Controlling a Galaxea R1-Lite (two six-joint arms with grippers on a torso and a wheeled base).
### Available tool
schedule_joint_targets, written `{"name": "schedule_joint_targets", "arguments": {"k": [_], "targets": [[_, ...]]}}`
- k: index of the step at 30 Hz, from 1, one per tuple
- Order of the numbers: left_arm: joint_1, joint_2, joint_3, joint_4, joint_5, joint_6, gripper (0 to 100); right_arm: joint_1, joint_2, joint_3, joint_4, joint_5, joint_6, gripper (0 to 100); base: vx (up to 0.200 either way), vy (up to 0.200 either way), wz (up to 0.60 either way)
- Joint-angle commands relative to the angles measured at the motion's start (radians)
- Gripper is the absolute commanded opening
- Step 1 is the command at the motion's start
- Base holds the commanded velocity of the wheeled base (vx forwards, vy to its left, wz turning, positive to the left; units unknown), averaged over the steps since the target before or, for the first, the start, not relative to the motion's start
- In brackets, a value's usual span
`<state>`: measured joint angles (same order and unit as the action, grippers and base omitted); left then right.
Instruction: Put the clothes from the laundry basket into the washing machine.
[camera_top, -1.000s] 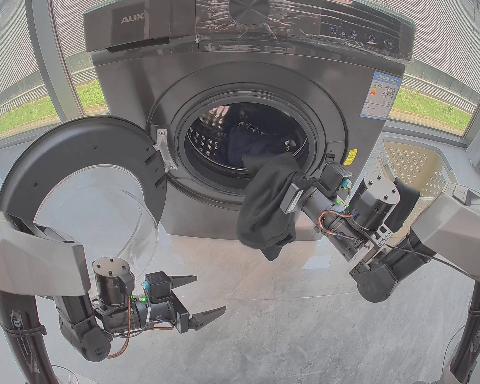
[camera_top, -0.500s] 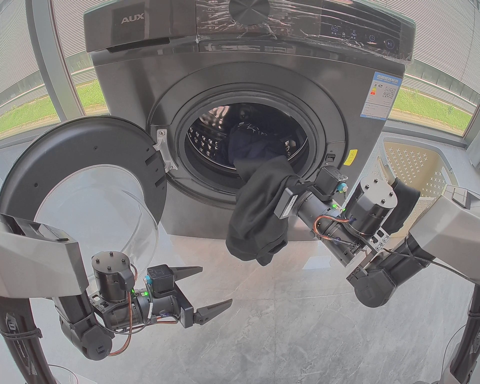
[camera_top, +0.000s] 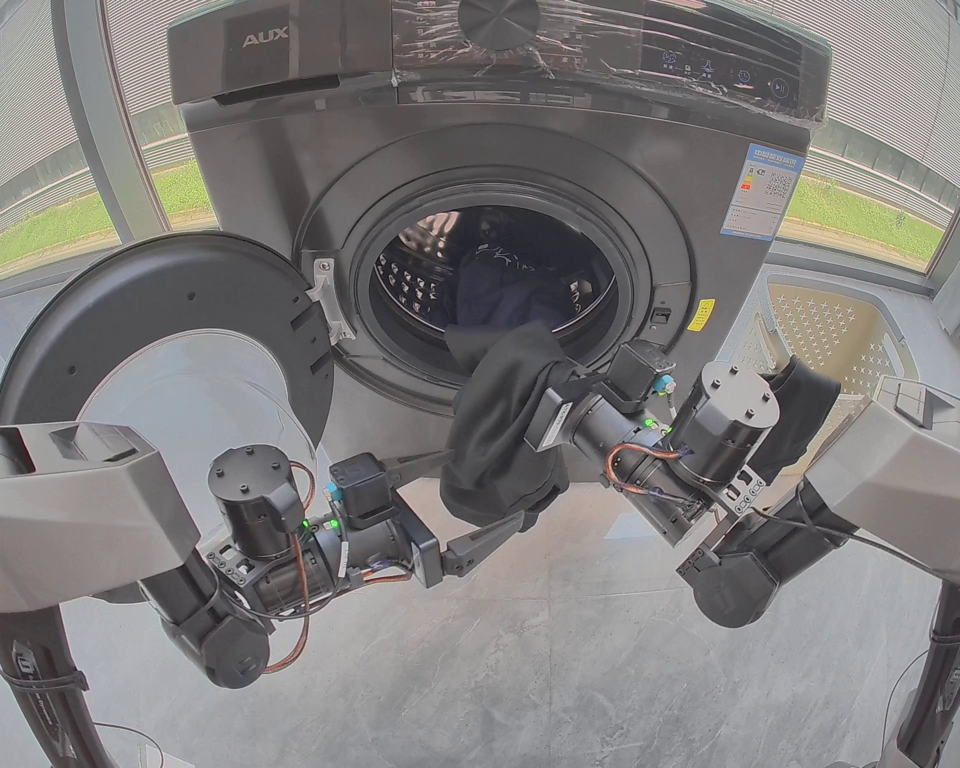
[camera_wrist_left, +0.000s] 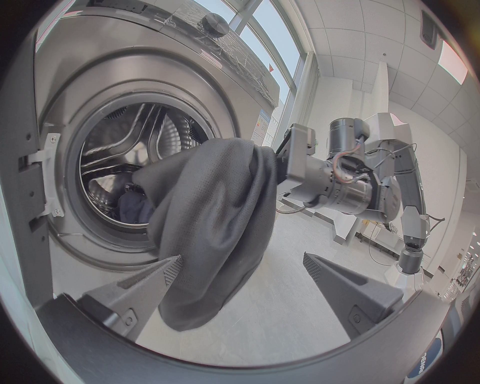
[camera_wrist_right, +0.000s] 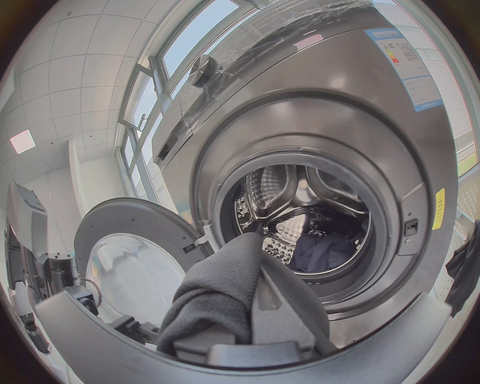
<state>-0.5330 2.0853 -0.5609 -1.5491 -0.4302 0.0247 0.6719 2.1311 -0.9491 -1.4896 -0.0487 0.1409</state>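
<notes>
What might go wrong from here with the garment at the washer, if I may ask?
The black garment, clamped in the right gripper, hangs mostly below the opening of the washing machine; released here, it may drop to the floor or drape over the rim.
The open left gripper sits at the garment's lower end, so its fingers may snag cloth or bump the right arm.

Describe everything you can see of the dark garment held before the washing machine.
The dark garment is charcoal, a fine-meshed knit, soft and bunched into folds. The right gripper is shut on its upper part, so it hangs free above the floor, before the washing machine, its top by the lower rim of the open port. The left gripper, open, brackets its lower end; contact there cannot be told.
</notes>
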Motion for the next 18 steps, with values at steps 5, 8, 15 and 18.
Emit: {"name": "schedule_joint_targets", "arguments": {"k": [5,8,15,18], "targets": [[-0.019,0.153,-0.174,0.003,0.044,-0.006,100,0.046,0.023,-0.003,-0.001,-0.002,0.0,0,0.0,0.0,0.0],[-0.018,0.19,-0.243,0.004,0.065,-0.006,100,0.06,0.021,-0.003,-0.001,-0.002,0.002,0,0.0,0.0,0.0],[-0.007,0.236,-0.34,0.023,0.102,-0.002,100,0.08,0.02,0.007,-0.003,-0.005,0.005,0,0.0,0.0,0.0],[-0.004,0.245,-0.364,0.034,0.114,0.001,100,0.089,0.018,0.007,-0.003,-0.034,0.005,0,0.0,0.0,0.0]]}}
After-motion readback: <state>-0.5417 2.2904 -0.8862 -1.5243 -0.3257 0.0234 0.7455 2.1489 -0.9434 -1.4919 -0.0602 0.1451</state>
